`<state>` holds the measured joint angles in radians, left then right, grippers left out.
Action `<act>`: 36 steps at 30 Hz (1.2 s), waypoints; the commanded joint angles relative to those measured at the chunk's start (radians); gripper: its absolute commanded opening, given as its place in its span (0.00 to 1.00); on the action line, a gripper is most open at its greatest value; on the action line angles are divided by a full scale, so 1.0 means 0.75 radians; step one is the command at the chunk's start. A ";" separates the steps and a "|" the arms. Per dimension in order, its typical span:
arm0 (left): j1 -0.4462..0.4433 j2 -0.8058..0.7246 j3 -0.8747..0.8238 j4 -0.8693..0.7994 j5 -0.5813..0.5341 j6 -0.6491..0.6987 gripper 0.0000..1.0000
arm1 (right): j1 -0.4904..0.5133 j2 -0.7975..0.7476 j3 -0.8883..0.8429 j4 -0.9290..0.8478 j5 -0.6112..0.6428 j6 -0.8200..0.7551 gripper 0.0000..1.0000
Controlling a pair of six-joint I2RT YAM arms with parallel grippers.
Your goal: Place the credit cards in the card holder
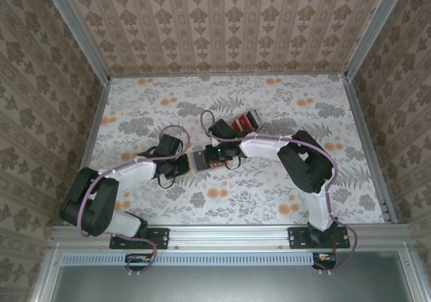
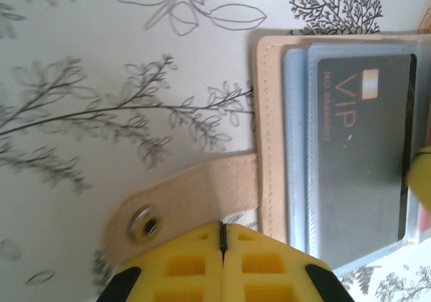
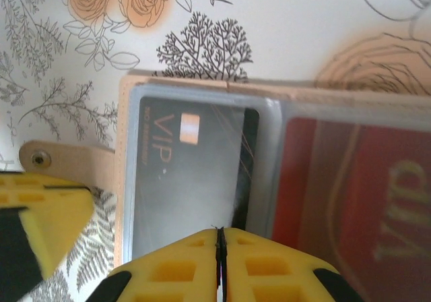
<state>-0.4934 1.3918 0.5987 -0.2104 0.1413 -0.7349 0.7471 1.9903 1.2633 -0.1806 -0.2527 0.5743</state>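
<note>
The tan card holder (image 1: 201, 162) lies open on the floral table between my two grippers. A black VIP card (image 3: 188, 174) sits in its left clear sleeve, and a red card (image 3: 357, 180) lies under the right sleeve. More red credit cards (image 1: 244, 122) lie in a small pile just behind. My left gripper (image 2: 222, 224) is shut, its tips over the holder's snap strap (image 2: 182, 204). My right gripper (image 3: 219, 231) is slightly open, its tips at the black card's near edge. I cannot tell whether either gripper pinches anything.
Patterned walls with metal posts enclose the table on three sides. The right arm's elbow (image 1: 306, 164) rests low on the right half. The table's left and back parts lie bare.
</note>
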 commanded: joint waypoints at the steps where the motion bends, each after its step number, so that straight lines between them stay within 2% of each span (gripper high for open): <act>1: 0.027 -0.054 0.087 -0.121 -0.065 0.086 0.00 | 0.000 -0.126 -0.056 -0.058 0.074 -0.047 0.13; 4: 0.041 -0.037 0.170 -0.164 -0.066 0.139 0.00 | -0.002 -0.188 -0.116 -0.076 0.105 -0.050 0.13; 6: 0.094 -0.004 0.218 -0.159 -0.076 0.175 0.00 | -0.004 -0.230 -0.168 -0.068 0.117 -0.048 0.13; 9: 0.137 0.109 0.344 -0.173 -0.011 0.222 0.00 | -0.003 -0.297 -0.265 -0.034 0.129 -0.025 0.13; 16: 0.163 0.387 0.624 -0.231 0.059 0.327 0.00 | -0.003 -0.363 -0.408 0.004 0.137 0.039 0.13; 20: 0.161 0.480 0.675 -0.221 0.109 0.342 0.00 | -0.003 -0.355 -0.445 0.028 0.144 0.057 0.14; 25: 0.163 0.506 0.602 -0.171 0.159 0.326 0.00 | -0.018 -0.308 -0.413 0.015 0.192 0.050 0.13; 28: 0.163 0.498 0.548 -0.179 0.182 0.314 0.00 | -0.046 -0.261 -0.374 0.042 0.151 0.041 0.14; 36: 0.161 0.322 0.262 -0.157 0.099 0.254 0.00 | -0.095 -0.147 -0.188 -0.005 0.115 -0.042 0.14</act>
<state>-0.3721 1.6703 0.8593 -0.2665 0.2390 -0.5236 0.6872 1.8500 1.0683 -0.1741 -0.1566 0.5747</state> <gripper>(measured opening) 0.047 0.136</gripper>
